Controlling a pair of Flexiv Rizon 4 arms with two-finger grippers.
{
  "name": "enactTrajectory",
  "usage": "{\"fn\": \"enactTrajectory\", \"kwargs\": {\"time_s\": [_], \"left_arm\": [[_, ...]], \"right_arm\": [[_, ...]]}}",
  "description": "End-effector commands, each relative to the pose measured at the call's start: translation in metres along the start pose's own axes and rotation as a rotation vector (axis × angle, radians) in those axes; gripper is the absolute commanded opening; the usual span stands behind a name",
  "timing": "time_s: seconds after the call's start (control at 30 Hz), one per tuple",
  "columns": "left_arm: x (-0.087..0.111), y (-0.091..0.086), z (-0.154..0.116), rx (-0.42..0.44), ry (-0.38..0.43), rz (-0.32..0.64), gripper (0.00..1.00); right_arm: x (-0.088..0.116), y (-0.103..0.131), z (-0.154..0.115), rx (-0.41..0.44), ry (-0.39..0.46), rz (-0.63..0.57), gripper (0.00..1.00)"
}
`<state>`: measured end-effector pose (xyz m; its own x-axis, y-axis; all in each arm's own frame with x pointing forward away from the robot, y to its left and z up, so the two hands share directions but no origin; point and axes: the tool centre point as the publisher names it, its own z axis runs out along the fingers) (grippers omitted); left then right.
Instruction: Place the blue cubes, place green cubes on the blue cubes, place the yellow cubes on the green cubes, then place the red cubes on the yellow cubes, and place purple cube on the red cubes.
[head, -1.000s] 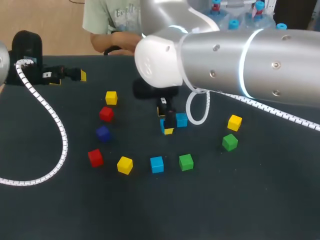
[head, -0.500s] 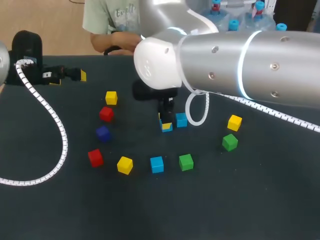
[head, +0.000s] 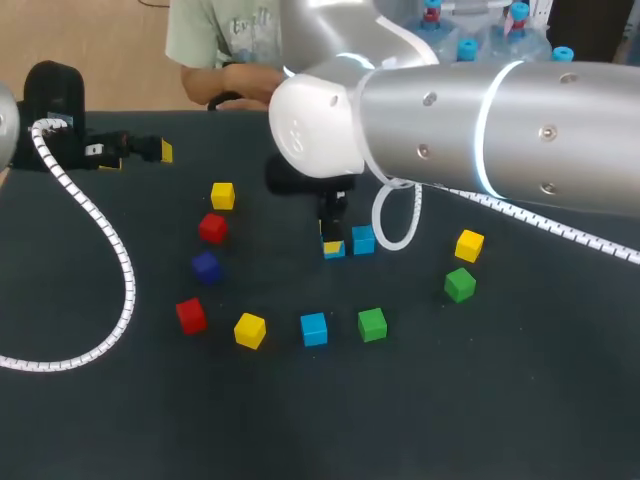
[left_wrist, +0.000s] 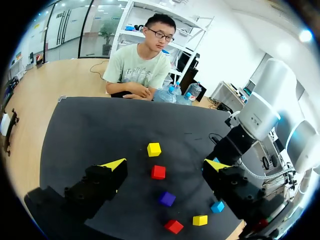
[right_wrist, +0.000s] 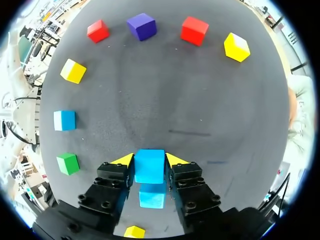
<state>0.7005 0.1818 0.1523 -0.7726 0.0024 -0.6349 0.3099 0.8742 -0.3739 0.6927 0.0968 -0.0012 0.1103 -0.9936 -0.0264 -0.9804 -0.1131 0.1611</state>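
My right gripper (head: 333, 238) (right_wrist: 150, 161) is shut on a blue cube (head: 333, 248) (right_wrist: 149, 166) near the middle of the dark table. A second blue cube (head: 363, 240) (right_wrist: 152, 196) lies right beside it, and a third (head: 314, 329) (right_wrist: 64, 120) sits nearer the front. Green cubes (head: 372, 324) (head: 460, 284), yellow cubes (head: 222, 195) (head: 249, 330) (head: 469, 245), red cubes (head: 211, 227) (head: 190, 315) and a purple cube (head: 205, 266) lie scattered singly around them. My left gripper (head: 140, 150) (left_wrist: 165, 164) is open and empty at the far left, well away from the cubes.
A white coiled cable (head: 110, 250) loops over the left of the table (head: 520, 400). My right arm's large silver body (head: 480, 130) hangs over the back right. A person's arm (head: 245, 80) rests at the table's far edge.
My right gripper has closed on the blue cube that stood between its open fingers and shifted slightly toward the back. The left arm has kept still.
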Motion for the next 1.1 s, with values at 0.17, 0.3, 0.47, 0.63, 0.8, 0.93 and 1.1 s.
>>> {"fn": "enactTrajectory", "kwargs": {"time_s": [0.17,0.3,0.47,0.63,0.8,0.93,1.1], "left_arm": [[0.0014,0.0019,0.0,0.009,-0.006,0.001,1.0],[0.0014,0.0019,0.0,0.009,-0.006,0.001,1.0],[0.0014,0.0019,0.0,0.009,-0.006,0.001,1.0],[0.0014,0.0019,0.0,0.009,-0.006,0.001,1.0],[0.0014,0.0019,0.0,0.009,-0.006,0.001,1.0],[0.0014,0.0019,0.0,0.009,-0.006,0.001,1.0],[0.0014,0.0019,0.0,0.009,-0.006,0.001,1.0]], "right_arm": [[0.0028,0.0011,0.0009,0.016,-0.002,0.029,0.0],[0.0035,-0.001,0.0003,0.024,-0.003,0.043,0.0],[0.0035,-0.0009,0.0004,0.027,-0.003,0.058,0.0],[0.0047,-0.002,0.0027,0.023,-0.003,0.075,0.0],[0.0058,-0.0032,0.0034,0.028,-0.005,0.083,0.0],[0.0066,-0.0039,0.0034,0.027,-0.007,0.088,0.0],[0.006,-0.0033,0.0039,0.022,-0.008,0.083,0.01]]}}
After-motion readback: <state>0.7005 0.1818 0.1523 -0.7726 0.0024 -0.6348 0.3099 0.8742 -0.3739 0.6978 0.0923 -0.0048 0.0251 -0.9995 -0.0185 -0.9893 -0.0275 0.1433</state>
